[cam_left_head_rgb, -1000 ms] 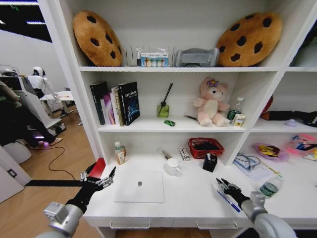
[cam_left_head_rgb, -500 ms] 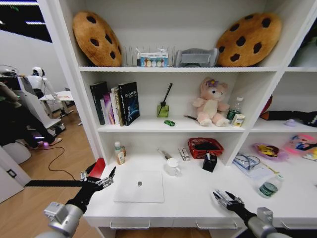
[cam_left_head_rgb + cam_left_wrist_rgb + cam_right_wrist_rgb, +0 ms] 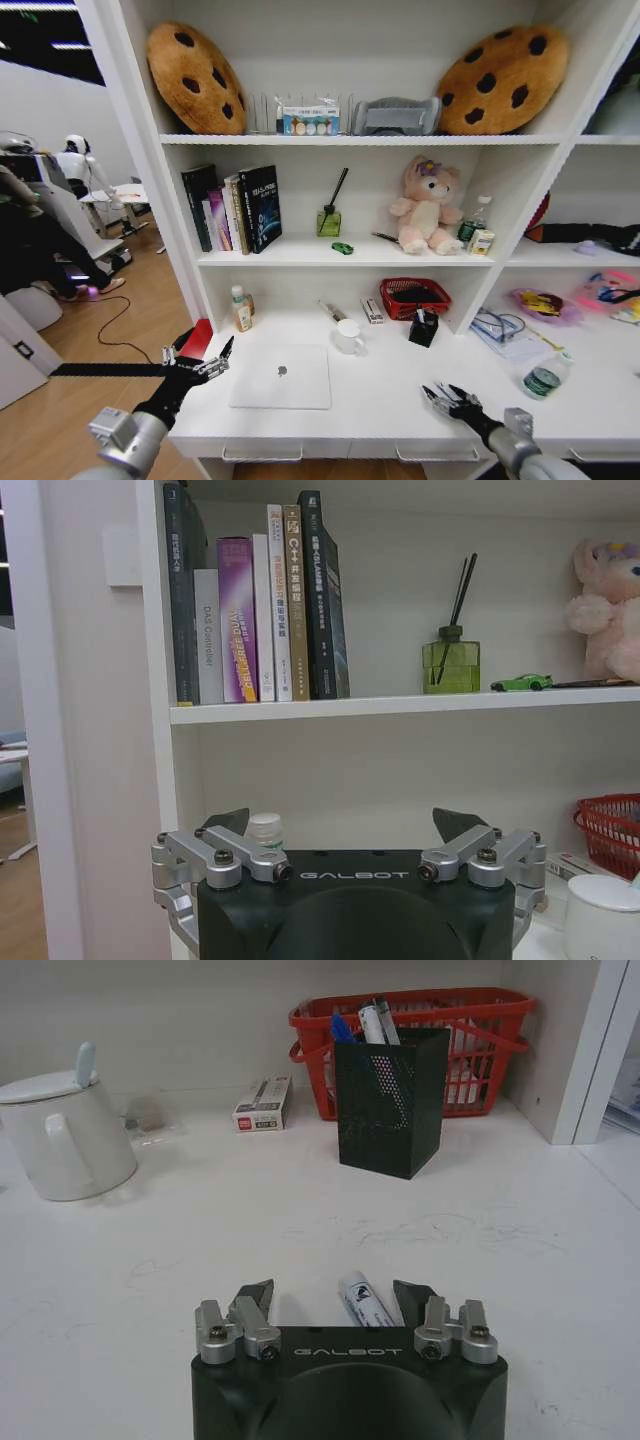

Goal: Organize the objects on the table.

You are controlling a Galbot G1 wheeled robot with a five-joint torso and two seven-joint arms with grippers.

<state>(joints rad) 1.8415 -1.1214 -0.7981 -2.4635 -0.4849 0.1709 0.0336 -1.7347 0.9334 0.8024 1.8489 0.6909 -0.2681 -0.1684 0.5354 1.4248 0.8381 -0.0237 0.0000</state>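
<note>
A pen pickup appears to be in hand: the right gripper (image 3: 447,397) is held low over the front part of the table (image 3: 380,395), its fingers spread apart and nothing held between them. In the right wrist view a white-barrelled pen (image 3: 364,1301) is seen lying on the table top between the open jaws, apparently not yet touched. The next move is judged to call for a short descent with the jaws kept astride the barrel, then a closing across it (a thin, round thing of this kind may roll or slip if caught off-centre). Beyond the pen, a black mesh pen holder (image 3: 390,1100) is seen upright, near a red basket (image 3: 487,1020), and would seem a likely destination. The left gripper (image 3: 197,367) is parked off the table's left end, open and empty, beside the closed laptop (image 3: 282,377).
</note>
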